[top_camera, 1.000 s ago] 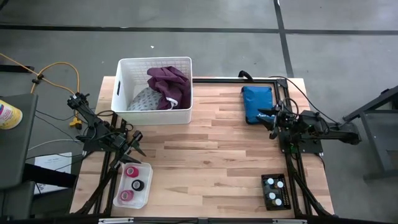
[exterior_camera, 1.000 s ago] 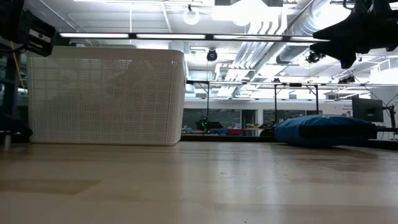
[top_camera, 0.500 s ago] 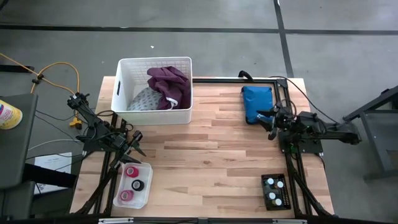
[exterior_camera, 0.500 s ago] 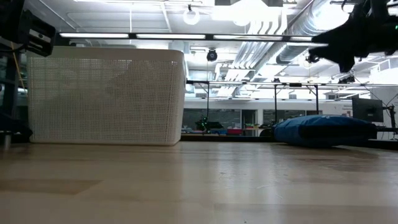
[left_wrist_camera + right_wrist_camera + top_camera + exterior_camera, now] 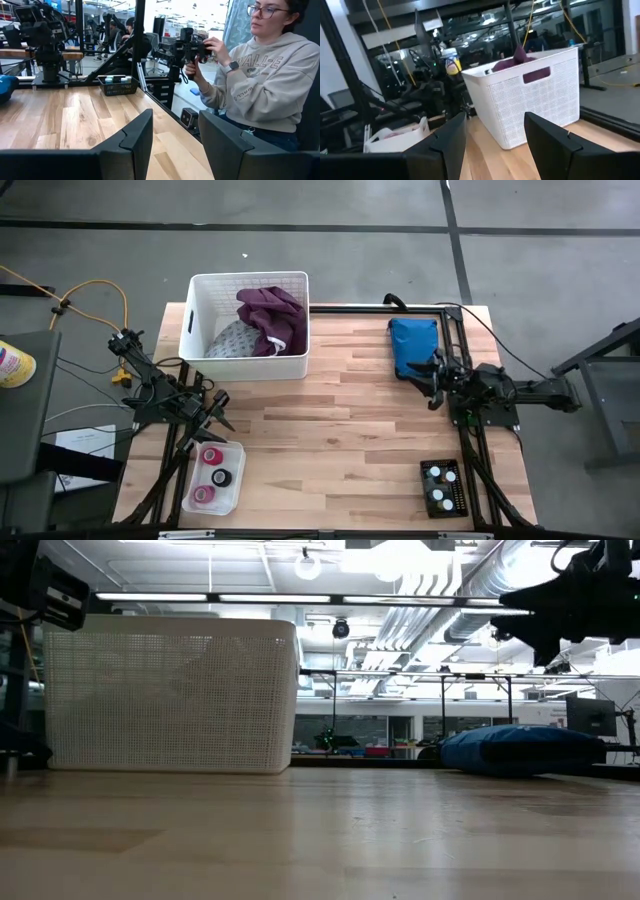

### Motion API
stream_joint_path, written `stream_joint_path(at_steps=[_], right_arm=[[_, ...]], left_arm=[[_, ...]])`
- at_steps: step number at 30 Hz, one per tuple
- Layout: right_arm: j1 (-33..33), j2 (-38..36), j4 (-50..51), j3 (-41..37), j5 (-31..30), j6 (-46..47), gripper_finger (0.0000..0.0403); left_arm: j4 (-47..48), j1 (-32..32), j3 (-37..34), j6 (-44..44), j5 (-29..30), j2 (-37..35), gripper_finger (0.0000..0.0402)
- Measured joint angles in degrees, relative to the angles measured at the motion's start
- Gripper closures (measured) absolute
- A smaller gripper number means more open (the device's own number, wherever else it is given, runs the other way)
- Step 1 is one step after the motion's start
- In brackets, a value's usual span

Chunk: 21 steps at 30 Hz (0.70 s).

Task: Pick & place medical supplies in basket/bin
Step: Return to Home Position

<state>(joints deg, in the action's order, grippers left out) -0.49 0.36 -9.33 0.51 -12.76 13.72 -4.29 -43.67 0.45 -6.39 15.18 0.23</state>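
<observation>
Already in the basket [image 5: 250, 366]: purple cloth [image 5: 270, 310] heaped on top toward the right wall, grey dotted cloth [image 5: 230, 340] flat beneath, peeking out at the front-left. White, tall-walled, slotted all over, with a dark handle slot [image 5: 536, 75] in each short wall. Long axis: left to right along the back of the bench [image 5: 340, 430]. Just off the basket's front-left corner, left pincer [image 5: 226, 411]: part open, bare, aimed away across the bench. Well apart to the basket's right and a little forward of it, right pincer [image 5: 430, 385]: likewise part open and bare, pointed straight back at the basket's right end wall. Nearer arm: the left. Judged as a pull-back to rest, with no grasp called for, only a retreat clear of the basket walls. Outside the basket, further forward of its front-left corner: tape rolls [image 5: 220, 477] in a clear tray [image 5: 238, 455]. Far to its front-right: vials [image 5: 441, 485] in a dark rack.
</observation>
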Motion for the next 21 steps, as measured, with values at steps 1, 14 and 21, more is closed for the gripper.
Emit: stream_joint_path(at_steps=[1, 14, 21], right_arm=[[0.00, 0.00, 0.57, 0.00, 0.50, -0.02, 0.0216], [0.00, 0.00, 3.09, -0.07, 1.40, 1.20, 0.0216], [0.00, 0.00, 6.36, -0.09, 5.46, 1.81, 0.0216]], left_arm=[[0.00, 0.01, 0.00, 0.01, 0.00, 0.00, 0.0249], [0.00, 0.00, 0.00, -0.01, 0.00, 0.00, 0.0249], [0.00, 0.00, 0.00, 0.01, 0.01, 0.00, 0.0249]])
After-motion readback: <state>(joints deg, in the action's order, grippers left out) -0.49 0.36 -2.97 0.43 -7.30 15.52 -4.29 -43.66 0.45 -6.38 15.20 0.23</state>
